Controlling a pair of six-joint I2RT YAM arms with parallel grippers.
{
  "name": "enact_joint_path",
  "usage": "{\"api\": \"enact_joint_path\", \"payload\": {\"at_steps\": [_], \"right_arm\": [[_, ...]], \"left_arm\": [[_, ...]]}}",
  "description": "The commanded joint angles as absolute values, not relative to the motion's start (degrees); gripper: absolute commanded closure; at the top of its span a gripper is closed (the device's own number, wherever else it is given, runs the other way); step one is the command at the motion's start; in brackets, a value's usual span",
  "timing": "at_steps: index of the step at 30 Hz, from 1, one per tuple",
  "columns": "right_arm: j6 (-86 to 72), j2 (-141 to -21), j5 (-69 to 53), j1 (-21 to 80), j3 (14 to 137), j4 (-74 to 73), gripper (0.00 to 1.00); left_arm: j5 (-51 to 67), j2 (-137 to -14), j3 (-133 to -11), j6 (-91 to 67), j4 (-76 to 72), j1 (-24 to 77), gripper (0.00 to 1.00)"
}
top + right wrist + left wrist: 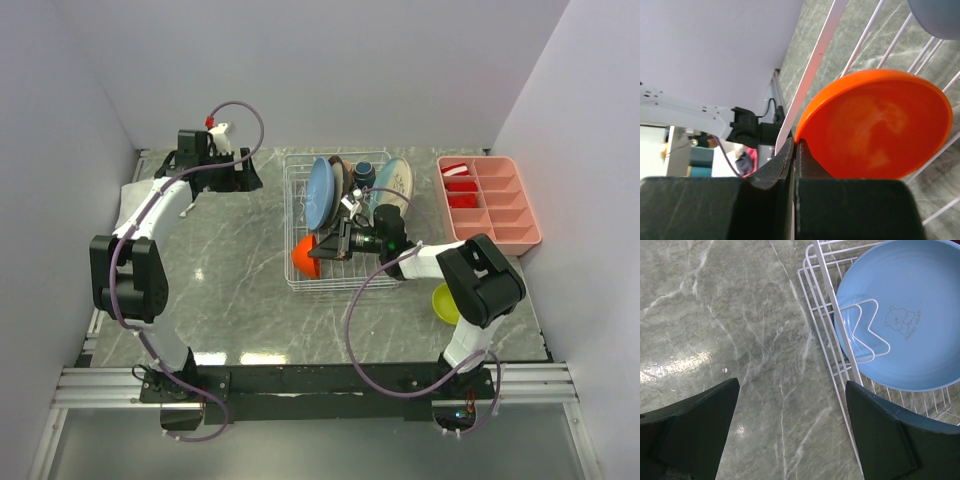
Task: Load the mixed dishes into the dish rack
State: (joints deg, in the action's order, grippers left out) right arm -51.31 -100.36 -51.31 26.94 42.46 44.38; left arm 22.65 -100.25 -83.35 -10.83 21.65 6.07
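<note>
The dish rack [291,225] is a white wire basket in the middle of the table. A light blue plate [320,192], a dark-rimmed plate [340,183], a dark blue mug [365,172] and a cream plate [393,185] stand in its far half. The orange bowl [304,258] is tipped on edge at the rack's near left corner, and my right gripper [322,243] is shut on its rim [875,125]. My left gripper [792,385] hangs open over bare table just left of the rack [825,290], holding nothing. A yellow-green bowl [444,302] lies on the table by the right arm.
A pink compartment tray [490,200] with red pieces sits at the back right. A white folded cloth [135,205] lies at the left edge under the left arm. White walls close in the table on three sides.
</note>
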Motion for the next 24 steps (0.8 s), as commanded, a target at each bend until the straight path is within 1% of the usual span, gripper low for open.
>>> {"api": "enact_joint_path", "payload": {"at_steps": [1, 2, 3, 4, 9, 11, 12, 15, 16, 18, 20, 24], "right_arm": [[-54.2, -104.6, -49.7, 26.4, 39.5, 42.5, 0.99], [-54.1, -104.2, -49.3, 26.3, 38.3, 43.8, 0.98], [-53.7, -103.0, -48.8, 26.4, 38.0, 43.5, 0.92], [-52.0, -102.5, -48.1, 26.3, 38.1, 41.9, 0.88], [-45.5, -99.4, -46.9, 25.0, 41.1, 28.8, 0.82], [-42.4, -98.3, -46.8, 24.3, 42.4, 23.3, 0.77], [-41.2, -97.3, -46.2, 23.8, 42.6, 21.6, 0.73], [-34.6, -95.0, -43.6, 22.2, 44.8, 12.8, 0.69], [-31.3, -94.7, -40.5, 21.4, 45.6, 10.4, 0.69], [-28.9, -94.0, -39.5, 20.7, 47.9, 6.3, 0.67], [-25.6, -93.3, -36.0, 20.5, 50.6, 1.6, 0.66], [-21.3, -88.9, -31.2, 20.6, 53.4, -5.0, 0.65]], "left_arm": [[23.7, -100.2, -85.0, -10.7, 20.0, 6.0, 0.06], [23.7, -100.2, -85.2, -10.6, 20.1, 6.0, 0.06], [23.8, -100.1, -85.3, -10.4, 20.2, 6.0, 0.06], [23.7, -100.1, -85.3, -10.3, 20.3, 6.0, 0.06], [23.8, -100.5, -85.6, -10.5, 20.1, 6.0, 0.06], [24.0, -100.5, -85.8, -10.5, 19.9, 6.1, 0.06], [24.1, -100.7, -85.9, -10.8, 19.8, 6.1, 0.06], [24.4, -101.1, -86.5, -11.0, 19.4, 6.3, 0.06], [24.4, -101.2, -86.6, -11.1, 19.2, 6.3, 0.06], [24.3, -101.5, -86.8, -11.3, 18.7, 6.6, 0.06], [24.5, -101.8, -87.0, -11.5, 18.5, 6.8, 0.06], [24.9, -102.1, -87.6, -11.8, 18.5, 7.3, 0.06]]}}
